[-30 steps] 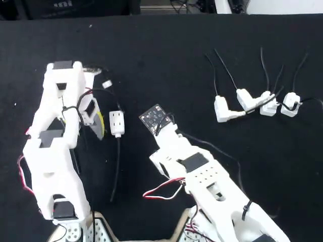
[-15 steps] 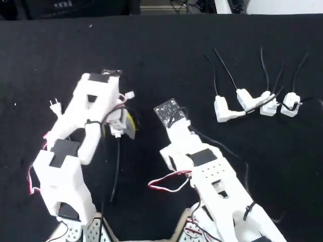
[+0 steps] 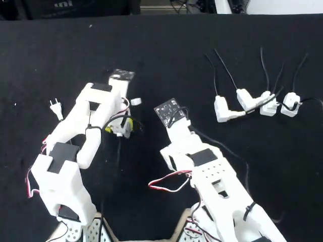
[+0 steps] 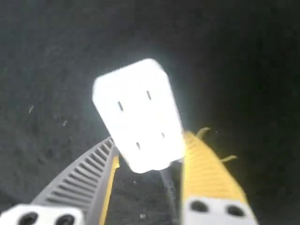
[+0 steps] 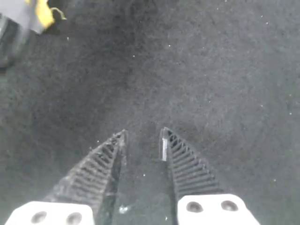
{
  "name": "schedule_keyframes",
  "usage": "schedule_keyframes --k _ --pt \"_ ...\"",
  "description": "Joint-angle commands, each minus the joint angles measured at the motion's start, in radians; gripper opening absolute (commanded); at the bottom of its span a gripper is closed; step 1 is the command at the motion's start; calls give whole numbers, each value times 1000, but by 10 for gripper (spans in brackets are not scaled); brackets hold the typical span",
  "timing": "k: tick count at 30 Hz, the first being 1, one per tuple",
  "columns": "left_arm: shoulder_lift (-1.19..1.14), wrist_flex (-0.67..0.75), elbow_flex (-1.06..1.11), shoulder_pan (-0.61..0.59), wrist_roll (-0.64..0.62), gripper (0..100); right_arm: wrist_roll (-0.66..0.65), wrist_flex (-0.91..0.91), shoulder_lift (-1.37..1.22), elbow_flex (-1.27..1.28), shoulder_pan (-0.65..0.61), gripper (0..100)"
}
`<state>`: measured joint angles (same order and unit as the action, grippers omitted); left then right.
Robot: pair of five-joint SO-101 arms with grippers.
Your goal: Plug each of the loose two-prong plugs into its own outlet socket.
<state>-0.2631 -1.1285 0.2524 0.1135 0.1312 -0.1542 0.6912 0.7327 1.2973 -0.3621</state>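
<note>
Left claw (image 4: 149, 157) grips the outlet socket (image 4: 138, 110) at its cord end
Best set slots-up near the loose plug (image 3: 56, 108) lying aside on the counter (image 3: 166, 45); right claw (image 5: 143, 138), narrowly parted and empty, could fetch it

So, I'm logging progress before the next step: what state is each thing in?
Left pincer: shut on the outlet block.
Outlet block: held, both sockets empty.
Right pincer: open, holding nothing.
Two-prong plug: loose on the cloth, unplugged.
Corded white pieces: lying on the cloth, ungripped.
</note>
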Motion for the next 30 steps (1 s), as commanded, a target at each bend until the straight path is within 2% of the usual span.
schedule_keyframes --k 1,5,12,14,18,23,30 --pt "26 3 10 -33 295 28 2 5 1 -62 20 110" --pt "38 -8 10 -70 427 30 2 5 1 -62 20 110" --pt "149 -316 10 -90 973 30 2 5 1 -62 20 110" --pt "164 -356 12 -105 1099 30 2 5 1 -61 20 110" --pt "147 -354 8 -136 1123 70 2 5 1 -61 20 110" --pt "141 -353 10 -186 1123 287 2 5 1 -61 20 110" --pt "143 -361 -107 -231 1109 216 2 5 -1 -61 20 110"
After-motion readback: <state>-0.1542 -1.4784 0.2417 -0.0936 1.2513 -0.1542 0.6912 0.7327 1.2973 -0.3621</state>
